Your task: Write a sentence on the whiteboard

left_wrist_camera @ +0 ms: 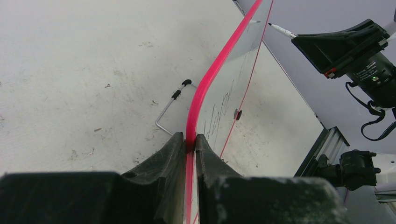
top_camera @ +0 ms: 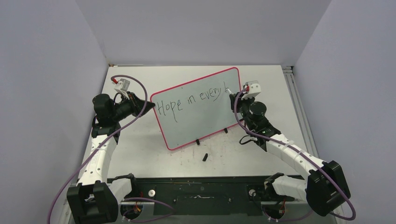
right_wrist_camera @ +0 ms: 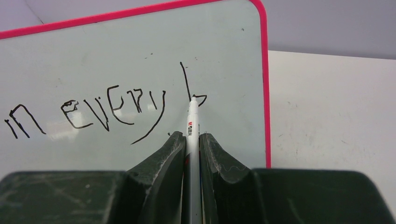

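From above, we see the whiteboard (top_camera: 205, 123) propped upright, the left gripper (top_camera: 150, 106) at its left edge and the right gripper (top_camera: 232, 97) by the sentence (top_camera: 191, 101). Left wrist: jaws clamp its rim. Right wrist: jaws pinch the pen (right_wrist_camera: 191, 128), tip at the "b", blank board rightward.

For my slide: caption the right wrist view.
Right gripper holds pen to whiteboard, sentence reading "in every b".

Whiteboard (top_camera: 201, 128): "Hope in every b", seemingly

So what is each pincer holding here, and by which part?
The left pincer clamps the whiteboard by the red rim of its left edge; the right pincer grips the pen by its barrel.
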